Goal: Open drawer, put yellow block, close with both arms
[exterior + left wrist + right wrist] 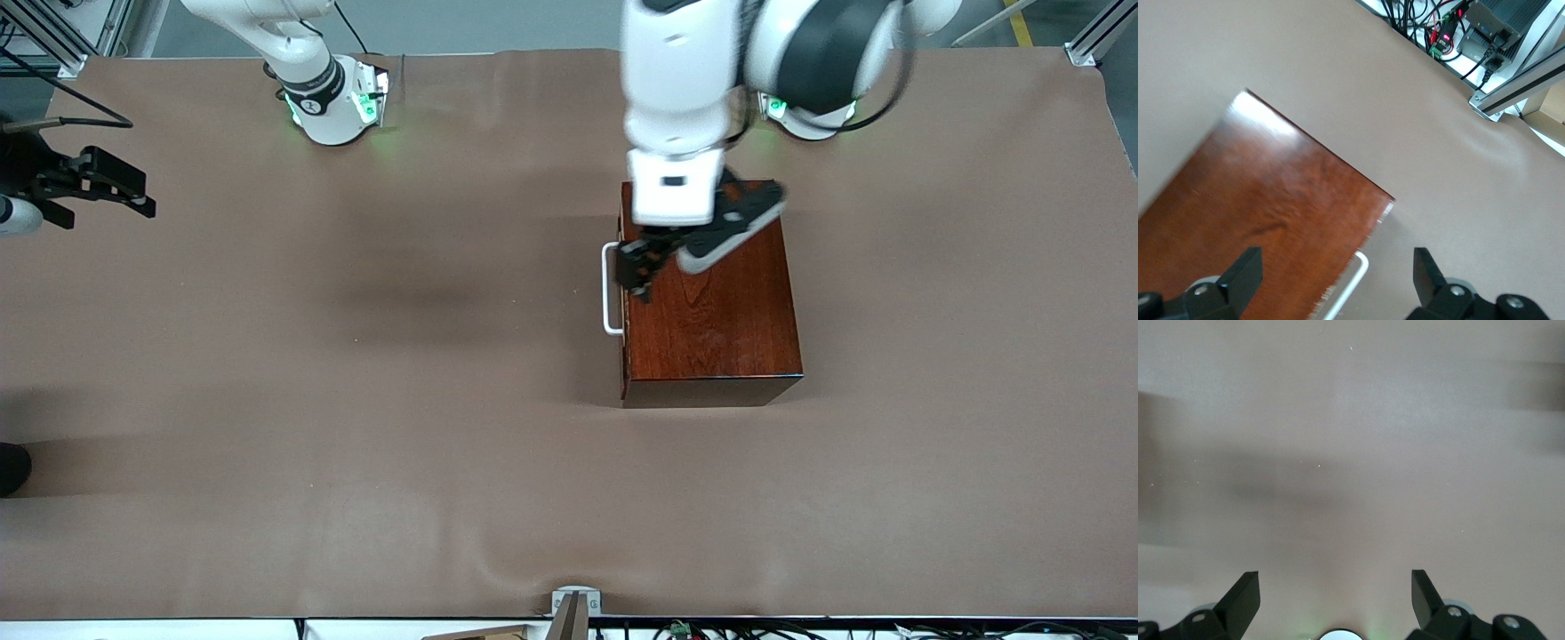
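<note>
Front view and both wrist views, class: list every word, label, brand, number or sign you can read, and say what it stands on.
No text can be read in any view.
The right arm's base bears a small dark mark: too small to read.
The wooden box, its white handle and the brown table cover carry no writing.
The electronics at the table's edge show no legible label.

White jointed arms (pixel 676 107), black claws (pixel 640 267), green-lit bases (pixel 342 111)

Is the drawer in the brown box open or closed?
Closed. The drawer's white handle sits tight against the box, and no tray sticks out. The left hand hovers open over it.
</note>
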